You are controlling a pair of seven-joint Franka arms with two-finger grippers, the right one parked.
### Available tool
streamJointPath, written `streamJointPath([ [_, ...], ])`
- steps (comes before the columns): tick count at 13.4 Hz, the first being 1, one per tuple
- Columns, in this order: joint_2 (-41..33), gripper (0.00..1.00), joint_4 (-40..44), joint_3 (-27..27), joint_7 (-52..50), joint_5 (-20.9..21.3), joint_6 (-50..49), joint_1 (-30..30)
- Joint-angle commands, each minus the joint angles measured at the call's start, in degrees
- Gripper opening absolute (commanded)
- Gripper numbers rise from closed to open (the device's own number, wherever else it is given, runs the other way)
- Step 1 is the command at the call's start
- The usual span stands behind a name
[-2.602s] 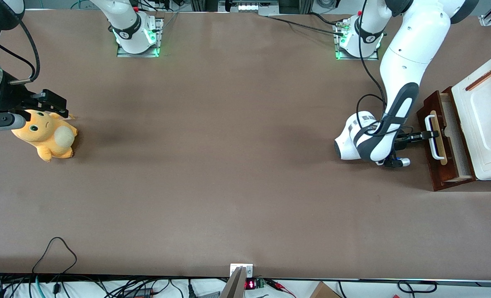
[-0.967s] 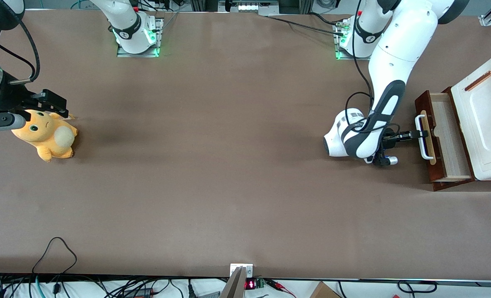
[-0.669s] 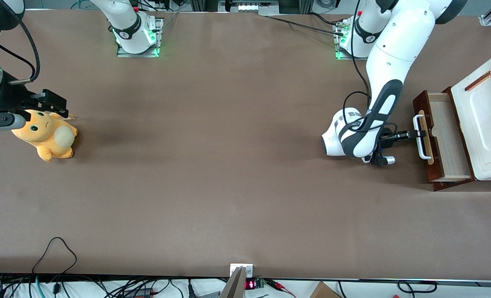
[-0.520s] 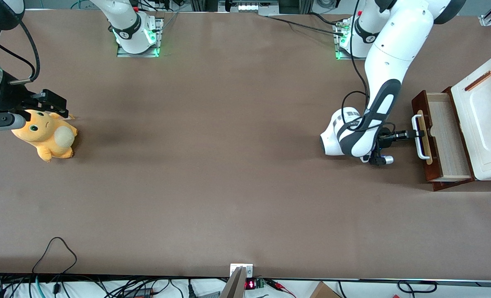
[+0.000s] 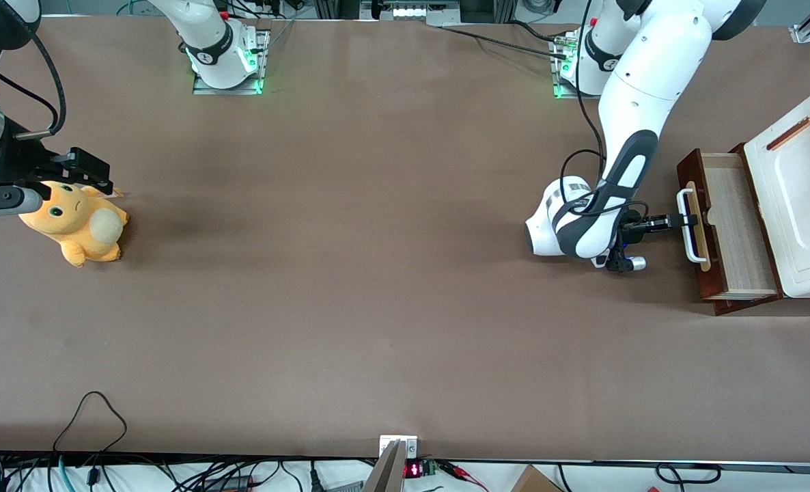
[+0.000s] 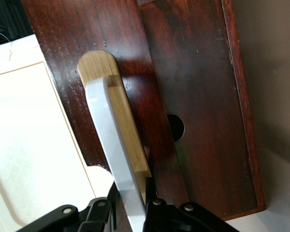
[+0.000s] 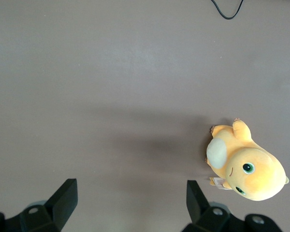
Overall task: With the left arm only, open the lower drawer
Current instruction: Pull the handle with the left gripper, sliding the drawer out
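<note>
1. Landmark: white moulded cabinet [image 5: 798,205] at working arm's end of table [image 5: 378,273].
2. Lower drawer [image 5: 719,225] slid well out in front of cabinet, pale wood inside exposed, dark reddish front turned toward parked arm's end.
3. Seated on dark wooden base [image 5: 743,309], which shows at drawer's end nearer front camera.
4. White bar handle [image 5: 686,217] mounted over pale wood strip [image 5: 696,220] on drawer front; gives a thin bar to pinch instead of flat wood.
5. Left arm [image 5: 634,116] reaching down from its base, wrist low in front of drawer, level with handle; low pose keeps pull in line with drawer's travel, likely.
6. Gripper [image 5: 683,220] at about mid-length of handle, farther from cabinet than drawer front.
7. Wrist view: black fingers [image 6: 157,205] pinched narrow on either side of handle [image 6: 113,159], holding it; strip [image 6: 128,137] just beside bar.
8. Mid-handle hold probably chosen to draw drawer out straight, without skewing.
9. Round hole [image 6: 176,128] visible in dark wood panel beside drawer front; purpose unclear.
10. Judgement: opening mostly done, drawer interior largely out of cabinet; little more pull needed, then release.
11. Risk: over-pulling could drag drawer off its base or shift cabinet.
</note>
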Motion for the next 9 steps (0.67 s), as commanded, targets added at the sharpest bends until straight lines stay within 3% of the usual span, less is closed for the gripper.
streamJointPath([
  [1,-0.1,0.23,0.2,-0.4,-0.2,-6.2,-4.8,-3.8],
  [6,0.2,0.24,0.6,-0.4,-0.3,-6.3,-4.8,-3.8],
  [7,0.2,0.38,0.6,-0.4,-0.5,-6.3,-4.8,-3.8],
  [8,0.3,0.99,0.5,-0.4,-0.2,-6.4,-4.9,-3.8],
  [9,0.3,1.0,0.5,-0.4,0.2,-6.4,-4.9,-3.7],
])
